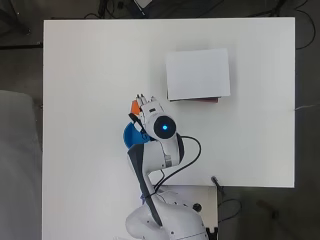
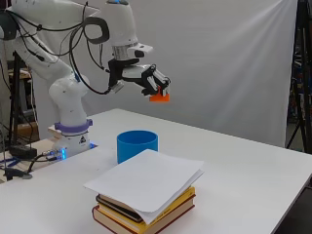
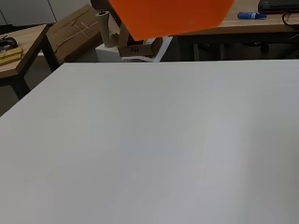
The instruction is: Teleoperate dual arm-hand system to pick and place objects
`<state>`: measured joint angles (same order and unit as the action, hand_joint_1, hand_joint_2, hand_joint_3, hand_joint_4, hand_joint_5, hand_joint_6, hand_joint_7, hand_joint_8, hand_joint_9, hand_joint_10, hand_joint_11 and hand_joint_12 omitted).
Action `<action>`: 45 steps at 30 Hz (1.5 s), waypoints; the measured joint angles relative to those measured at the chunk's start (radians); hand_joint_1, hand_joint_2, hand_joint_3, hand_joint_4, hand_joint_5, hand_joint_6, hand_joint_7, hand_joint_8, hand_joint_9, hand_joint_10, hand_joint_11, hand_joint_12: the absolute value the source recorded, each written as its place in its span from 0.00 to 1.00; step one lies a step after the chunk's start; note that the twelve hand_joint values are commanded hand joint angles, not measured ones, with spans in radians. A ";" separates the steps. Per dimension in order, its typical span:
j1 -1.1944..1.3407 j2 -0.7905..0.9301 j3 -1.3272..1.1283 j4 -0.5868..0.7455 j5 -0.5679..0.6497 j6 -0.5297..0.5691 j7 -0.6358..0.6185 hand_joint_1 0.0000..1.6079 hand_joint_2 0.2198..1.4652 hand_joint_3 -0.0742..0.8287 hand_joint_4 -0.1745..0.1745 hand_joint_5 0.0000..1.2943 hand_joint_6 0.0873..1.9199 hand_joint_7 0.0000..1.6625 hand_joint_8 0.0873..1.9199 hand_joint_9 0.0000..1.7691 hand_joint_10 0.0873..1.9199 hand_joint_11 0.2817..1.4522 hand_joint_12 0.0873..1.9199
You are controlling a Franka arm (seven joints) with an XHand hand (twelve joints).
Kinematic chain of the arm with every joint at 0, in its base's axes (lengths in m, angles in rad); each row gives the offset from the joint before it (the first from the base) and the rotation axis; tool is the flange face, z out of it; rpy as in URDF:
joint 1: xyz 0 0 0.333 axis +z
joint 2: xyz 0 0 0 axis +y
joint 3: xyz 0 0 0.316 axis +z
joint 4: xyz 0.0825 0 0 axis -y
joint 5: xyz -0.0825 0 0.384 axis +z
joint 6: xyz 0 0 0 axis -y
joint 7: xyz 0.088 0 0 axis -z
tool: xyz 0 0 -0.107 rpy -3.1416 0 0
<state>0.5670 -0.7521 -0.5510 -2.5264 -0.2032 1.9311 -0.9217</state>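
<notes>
Robot hand (image 2: 148, 80) pinches a flat-faced orange block (image 2: 159, 97) aloft.

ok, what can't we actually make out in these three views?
- Blue cup: overhead view, mostly hidden under the arm; its inside shows only in part.
- Orange block: overhead view shows only a sliver beside the hand; wrist view cuts it off at the edge, so its full shape is unclear.
- Books: the white paper covers them; overhead view shows just an edge, covers unseen.
- Hand: absent from the wrist view.
</notes>
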 joint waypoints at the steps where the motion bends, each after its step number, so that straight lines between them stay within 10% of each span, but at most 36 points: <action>1: -0.012 -0.011 0.010 -0.024 0.002 0.002 0.000 0.61 0.75 0.08 1.00 0.68 0.57 0.63 0.71 0.75 0.91 0.66 0.94; 18: -0.033 0.118 -0.011 -0.270 0.166 0.047 -0.037 0.58 0.79 0.08 1.00 0.63 0.63 0.67 1.00 0.81 1.00 0.72 0.98; 21: -0.030 0.167 -0.021 -0.273 0.182 0.068 -0.054 0.14 0.63 0.07 0.42 0.16 0.11 0.20 0.20 0.26 0.29 0.20 0.27; 23: -0.029 0.209 -0.016 -0.251 0.202 0.042 -0.040 0.03 0.58 0.08 0.34 0.04 0.00 0.05 0.01 0.11 0.06 0.10 0.04; 45: -0.212 0.141 0.236 0.121 0.103 -0.082 0.093 0.03 0.65 0.11 0.72 0.11 0.00 0.16 0.00 0.22 0.00 0.14 0.00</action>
<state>0.3553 -0.6109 -0.3149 -2.4057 -0.1007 1.8487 -0.8283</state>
